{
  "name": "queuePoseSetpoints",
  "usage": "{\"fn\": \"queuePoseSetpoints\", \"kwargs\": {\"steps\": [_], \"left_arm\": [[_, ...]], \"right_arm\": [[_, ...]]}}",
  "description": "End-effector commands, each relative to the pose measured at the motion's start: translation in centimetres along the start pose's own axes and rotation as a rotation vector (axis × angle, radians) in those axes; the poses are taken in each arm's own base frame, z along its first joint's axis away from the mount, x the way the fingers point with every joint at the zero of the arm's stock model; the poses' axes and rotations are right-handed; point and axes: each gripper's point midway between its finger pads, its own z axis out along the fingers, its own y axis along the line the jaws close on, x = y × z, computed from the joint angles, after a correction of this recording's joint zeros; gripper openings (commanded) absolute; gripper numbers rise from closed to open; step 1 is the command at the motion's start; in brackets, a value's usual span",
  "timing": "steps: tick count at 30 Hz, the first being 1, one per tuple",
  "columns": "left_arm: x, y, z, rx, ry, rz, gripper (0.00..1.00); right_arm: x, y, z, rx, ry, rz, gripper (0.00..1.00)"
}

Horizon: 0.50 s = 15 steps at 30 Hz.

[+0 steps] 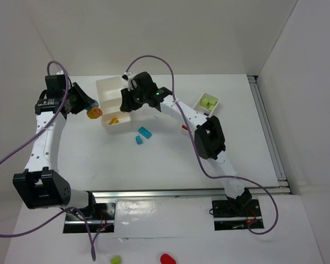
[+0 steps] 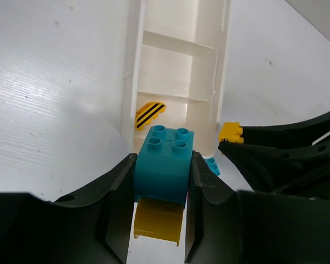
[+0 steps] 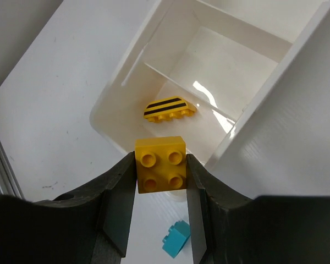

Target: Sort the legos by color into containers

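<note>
Yellow brick (image 3: pixel 161 171) pinched betw. right gripper (image 3: pixel 160 177) fingers, above end compartment of divided tray (image 3: pixel 225 60), which holds striped yellow brick (image 3: pixel 170 108). Left gripper (image 2: pixel 163 177) clamps cyan brick (image 2: pixel 164 164) just beside tray end.

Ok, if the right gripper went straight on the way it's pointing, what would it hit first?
Probably the tray: the right gripper, shut on a yellow brick, points into its end compartment, near the striped yellow piece lying there. Depth is unclear.
</note>
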Motion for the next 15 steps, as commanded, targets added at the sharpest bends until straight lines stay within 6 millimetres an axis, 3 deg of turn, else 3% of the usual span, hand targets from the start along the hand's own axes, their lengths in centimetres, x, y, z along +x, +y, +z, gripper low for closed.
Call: {"fn": "queuePoseSetpoints", "kwargs": {"steps": [1,7,9,15], "left_arm": [[-2.0,-0.1,0.0,-0.022,-0.047,-0.043,0.00],[-2.1,-0.8,0.3,0.012,-0.041,-0.061,0.00],[-2.1,-0.8,0.3,0.012,-0.041,-0.061,0.00],[-2.0,-0.9,0.3,0.020,-0.036,-0.061,0.00]], "right_arm": [[-2.4,0.5,0.8,-0.010,-0.073,-0.030,0.31],[-1.2,1.1,2.8,-0.036,-0.063,-0.039,0.35],[-1.4,2.5,3.1,-0.056,-0.070,-0.054,0.38],[-1.5,3.6,3.4,-0.057,-0.077,-0.086,0.73]]}}
